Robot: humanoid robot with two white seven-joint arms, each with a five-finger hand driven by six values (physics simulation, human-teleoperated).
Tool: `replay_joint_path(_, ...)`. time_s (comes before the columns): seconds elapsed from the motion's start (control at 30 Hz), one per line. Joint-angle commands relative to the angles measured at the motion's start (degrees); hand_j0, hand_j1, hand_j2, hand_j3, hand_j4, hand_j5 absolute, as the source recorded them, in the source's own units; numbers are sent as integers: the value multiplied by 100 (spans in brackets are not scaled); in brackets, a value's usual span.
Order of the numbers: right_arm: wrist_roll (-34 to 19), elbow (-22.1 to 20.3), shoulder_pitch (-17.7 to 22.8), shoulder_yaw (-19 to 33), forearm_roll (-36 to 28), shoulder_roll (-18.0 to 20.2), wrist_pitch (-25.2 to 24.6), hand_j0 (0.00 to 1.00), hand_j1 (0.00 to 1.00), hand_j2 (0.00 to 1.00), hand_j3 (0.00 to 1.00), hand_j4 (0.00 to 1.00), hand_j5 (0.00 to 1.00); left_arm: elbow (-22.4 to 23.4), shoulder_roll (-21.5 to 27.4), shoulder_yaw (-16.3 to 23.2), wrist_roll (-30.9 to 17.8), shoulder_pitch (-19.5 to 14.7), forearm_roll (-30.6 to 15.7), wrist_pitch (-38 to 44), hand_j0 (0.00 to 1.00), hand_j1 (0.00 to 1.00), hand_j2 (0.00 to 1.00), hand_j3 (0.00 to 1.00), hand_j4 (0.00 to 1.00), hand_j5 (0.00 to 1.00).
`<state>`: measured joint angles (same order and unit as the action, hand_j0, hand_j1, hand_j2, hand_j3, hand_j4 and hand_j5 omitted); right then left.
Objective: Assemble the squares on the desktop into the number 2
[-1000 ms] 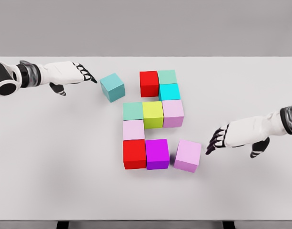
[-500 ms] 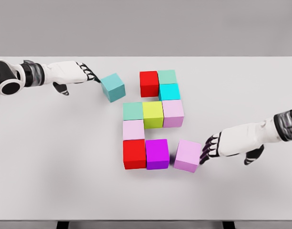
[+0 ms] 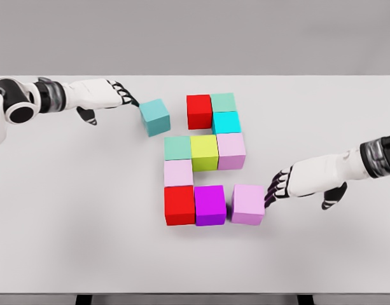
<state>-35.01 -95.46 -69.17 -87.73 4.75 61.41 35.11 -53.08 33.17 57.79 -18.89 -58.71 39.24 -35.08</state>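
Both hands open: left hand [image 3: 102,95] fingertips apparently touching teal cube [image 3: 155,116], right hand [image 3: 306,181] against pink cube [image 3: 248,204].

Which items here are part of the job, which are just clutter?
Job:
- loose teal cube, at the left hand
- loose pink cube, at the right hand
- block cluster already forming the 2, e.g. red cube, yellow cube, magenta cube

Not part:
- nothing else visible on the table

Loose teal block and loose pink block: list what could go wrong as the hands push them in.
The teal block sits skewed; the left hand may twist it further so it jams against the red block. The right hand's fingers press the pink block off-centre; it could rotate or shove the purple block out of line.
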Motion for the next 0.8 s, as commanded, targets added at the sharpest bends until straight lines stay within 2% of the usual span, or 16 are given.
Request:
replay_joint_path(0.0, 1, 10, 0, 28, -27, -6, -11, 99, 99, 99, 99, 99, 99, 52, -65, -22, -53, 0, -31, 8, 99, 99, 99, 99, 99, 99)
replay_joint_path(0.13, 1, 89, 0, 37, -27, -103, -11, 99, 99, 99, 99, 99, 99, 149, -47, -101, -53, -26, -66, 8, 99, 99, 99, 99, 99, 99)
replay_joint_path(0.3, 1, 81, 0, 63, -27, -156, -11, 99, 99, 99, 99, 99, 99, 35, 102, -154, -53, 44, -154, 8, 99, 99, 99, 99, 99, 99)
replay_joint_path(0.53, 1, 203, 0, 72, -27, -156, -11, 99, 99, 99, 99, 99, 99, -651, 419, -119, -53, 237, -189, 8, 99, 99, 99, 99, 99, 99)
replay_joint_path(0.77, 1, 283, 0, 72, -27, -164, -11, 99, 99, 99, 99, 99, 99, -1055, 630, -127, -53, 431, -242, 8, 99, 99, 99, 99, 99, 99)
